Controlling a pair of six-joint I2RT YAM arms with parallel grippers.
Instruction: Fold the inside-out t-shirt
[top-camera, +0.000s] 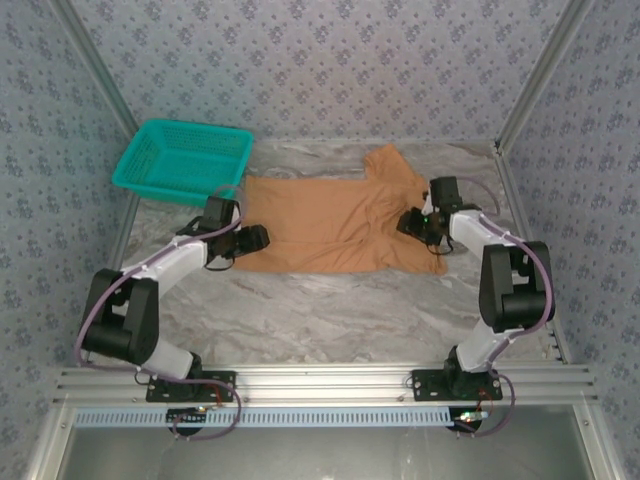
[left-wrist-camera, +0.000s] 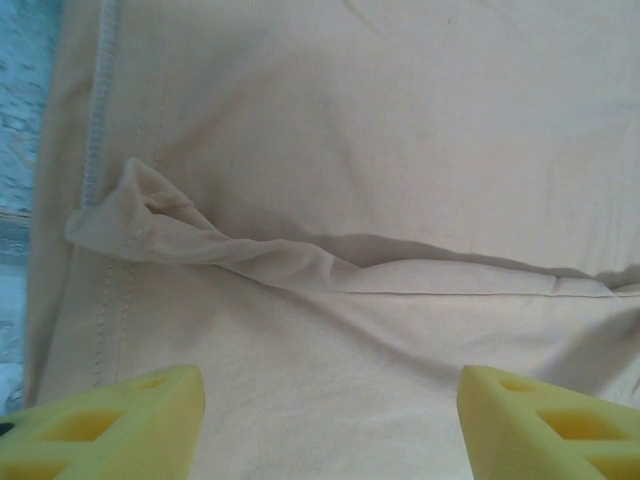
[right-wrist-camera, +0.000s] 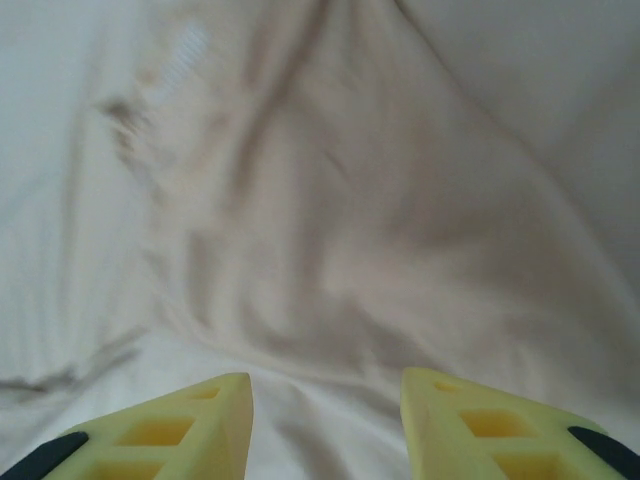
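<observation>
one t-shirt (top-camera: 330, 225) is being seen lying flat on the table (top-camera: 320, 310), near one basket (top-camera: 195, 128).
two grippers are being held over it: the left gripper (top-camera: 262, 238) at its left edge, the right gripper (top-camera: 408, 222) at its right part, each with jaws standing apart.

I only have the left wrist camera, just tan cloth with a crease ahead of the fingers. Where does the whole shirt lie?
Observer: The t-shirt lies spread out across the table's far half, one sleeve pointing toward the back.
Operator: Where's the other arm?
Observer: The right gripper is over the shirt's right end, jaws open, nothing held.
Operator: Anything else around?
Observer: A teal basket sits at the far left, close to the shirt's corner.
</observation>
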